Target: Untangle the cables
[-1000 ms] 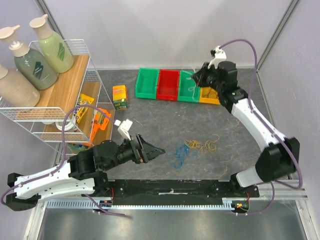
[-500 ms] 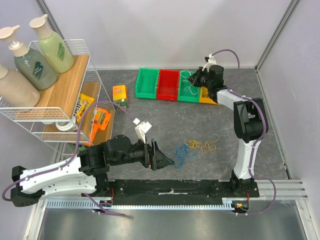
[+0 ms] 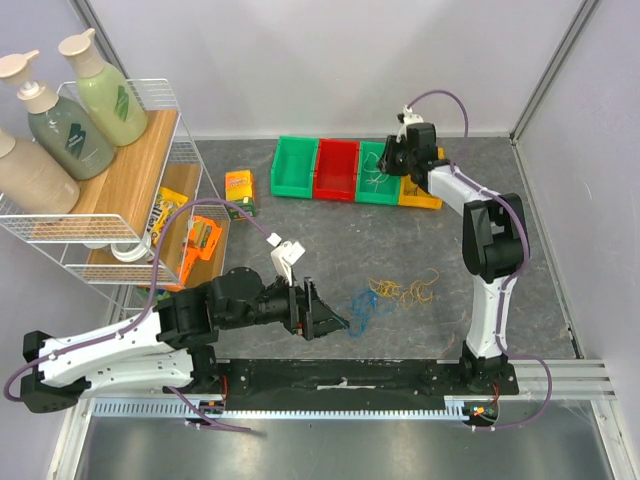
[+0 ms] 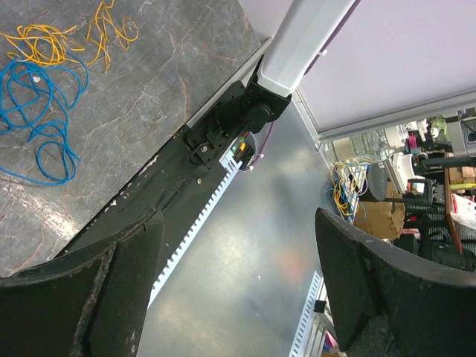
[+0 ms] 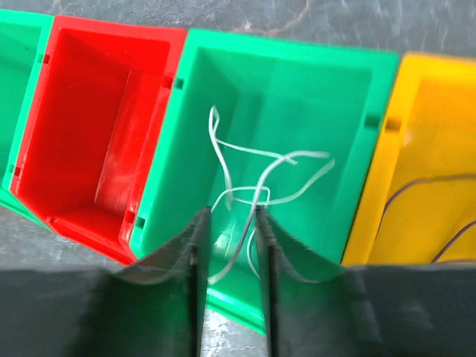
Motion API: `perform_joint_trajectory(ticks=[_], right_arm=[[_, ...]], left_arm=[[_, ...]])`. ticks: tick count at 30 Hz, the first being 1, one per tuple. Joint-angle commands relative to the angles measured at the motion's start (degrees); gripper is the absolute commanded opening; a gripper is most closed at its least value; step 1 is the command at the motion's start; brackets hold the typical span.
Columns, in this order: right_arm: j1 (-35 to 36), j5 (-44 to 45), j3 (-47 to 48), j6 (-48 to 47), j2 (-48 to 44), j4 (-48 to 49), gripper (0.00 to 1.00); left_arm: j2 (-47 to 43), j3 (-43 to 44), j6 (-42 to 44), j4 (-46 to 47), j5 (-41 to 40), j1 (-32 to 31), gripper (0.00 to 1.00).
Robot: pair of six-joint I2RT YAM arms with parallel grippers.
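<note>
Right gripper, jaws slightly parted, hovers above the green bin. The white cable loops below, 1 strand loose between the jaws. Left gripper is wide open and empty, with the blue cable and yellow cables just ahead.

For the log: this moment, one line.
left claw open | right claw open over green bin | white wire in bin

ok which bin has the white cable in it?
The green bin between the red bin and yellow bin: white cable curled inside. The red bin looks empty.
</note>
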Motion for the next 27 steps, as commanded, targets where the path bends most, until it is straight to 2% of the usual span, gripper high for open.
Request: perform_joint_trajectory(ticks=[1,3,5,7,11,17,21,24,27], right_arm=[[1.9,3.6,15.4,-4.1,3.9,-18.1,0.46],[3.0,5.7,19.3,-5.1,3.4,-24.6,0.53],[4.0,8.7,16.5,-5.2,-0.6,-28.5,0.59],[5.0,12.0,7.5,-3.4,-7.8,-26.8,0.64],[9.7,10.8,-16.6,-0.1,-24.0,-17.8,0.65],[30.7,9.3,-41.3,3.8,-42.6,-12.3,0.65],[37.8,10.8,-49.0,3.4,-55.9,-17.3,0.65],[37.8,11.8,-52.0,3.2,-63.3,-21.4,0.64],[37.8,16.7,-52.0,5.8,-65.7,-25.4,0.61]], left_arm=[[0.4,2.2,0.6,0.0,0.7,-0.2,0.88],[0.1,1.5,-0.9,0.1,1.6,-0.1,0.88],[-0.3,0.5,-2.1,0.6,2.1,-0.1,0.88],[-0.8,-0.6,-3.1,1.3,2.4,-0.1,0.87],[-1.1,-2.4,-3.6,3.3,1.7,-0.1,0.87],[2.9,-1.2,-2.0,3.6,1.0,-0.1,0.87],[4.6,-0.6,-1.8,4.6,1.9,-0.1,0.87],[4.2,-2.2,-2.6,7.9,1.9,-0.1,0.86],[4.2,-4.0,-3.9,9.5,0.9,-0.1,0.86]])
